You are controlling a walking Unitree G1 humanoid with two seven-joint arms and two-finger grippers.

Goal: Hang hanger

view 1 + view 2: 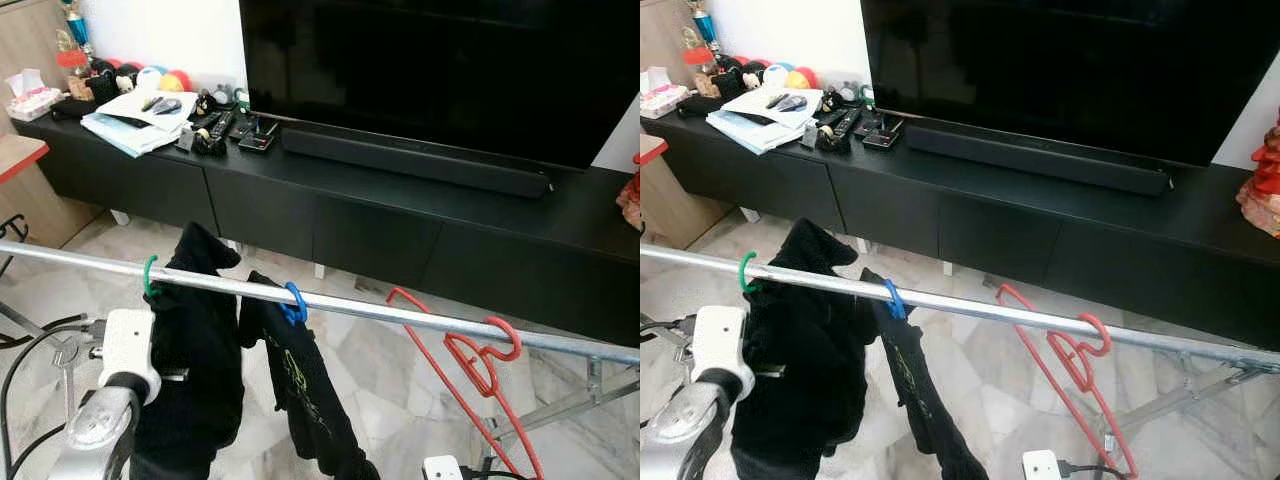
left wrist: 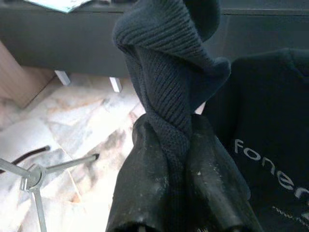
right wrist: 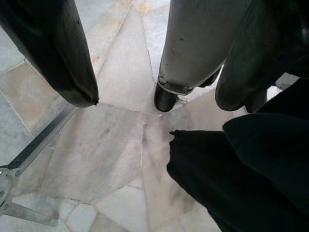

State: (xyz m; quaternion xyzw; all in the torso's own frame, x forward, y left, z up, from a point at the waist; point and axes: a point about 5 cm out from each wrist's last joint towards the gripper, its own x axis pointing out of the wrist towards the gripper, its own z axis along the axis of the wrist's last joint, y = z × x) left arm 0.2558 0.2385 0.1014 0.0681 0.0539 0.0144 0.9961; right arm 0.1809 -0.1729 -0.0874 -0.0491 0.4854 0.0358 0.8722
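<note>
The green hanger point(image 1: 149, 276) is in front of the metal rail point(image 1: 400, 315) and carries a black garment point(image 1: 195, 350) — directly above the left gripper point(image 2: 176, 145), whose jaws are closed tight on a ribbed fold of that garment. The right gripper point(image 3: 145, 82) hangs over the marble floor point(image 3: 111, 154) — jaws wide apart, holding nothing. Blue hanger point(image 1: 294, 305) and red hanger point(image 1: 480, 365) hang further along.
</note>
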